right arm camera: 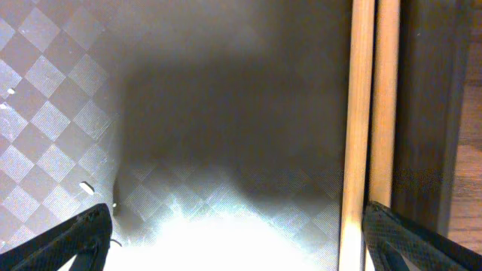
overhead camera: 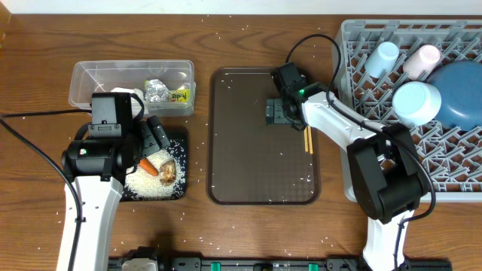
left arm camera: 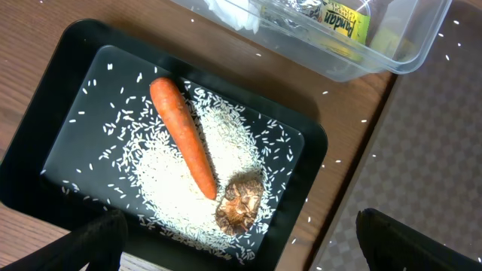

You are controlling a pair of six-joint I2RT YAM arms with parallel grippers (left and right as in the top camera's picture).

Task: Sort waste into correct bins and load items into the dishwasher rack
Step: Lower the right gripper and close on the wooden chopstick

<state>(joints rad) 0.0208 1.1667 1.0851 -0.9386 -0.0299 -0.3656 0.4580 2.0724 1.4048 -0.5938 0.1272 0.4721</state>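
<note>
My left gripper (overhead camera: 154, 141) (left arm camera: 248, 256) is open and empty above the near end of the black tray (overhead camera: 183, 190) (left arm camera: 68, 150). The tray holds the orange carrot (overhead camera: 148, 167) (left arm camera: 184, 139), the brown food lump (overhead camera: 167, 174) (left arm camera: 239, 205) and loose white rice (overhead camera: 145, 185) (left arm camera: 177, 192). The clear tub (overhead camera: 83, 81) (left arm camera: 410, 45) holds the foil ball (overhead camera: 157, 89), the green-yellow packet (overhead camera: 178, 95) (left arm camera: 343, 19) and the white napkin (left arm camera: 233, 11). My right gripper (overhead camera: 277, 111) (right arm camera: 241, 252) is open, low over the brown serving tray (overhead camera: 256, 173). The two chopsticks (overhead camera: 307, 139) (right arm camera: 373, 105) lie just inside its right finger.
The grey dishwasher rack (overhead camera: 361, 150) at the right holds the dark-blue plate (overhead camera: 461, 94), the white bowl (overhead camera: 416, 102) and two small cups (overhead camera: 382, 59) (overhead camera: 423, 59). Rice grains are scattered over the wooden table (overhead camera: 38, 75) and serving tray.
</note>
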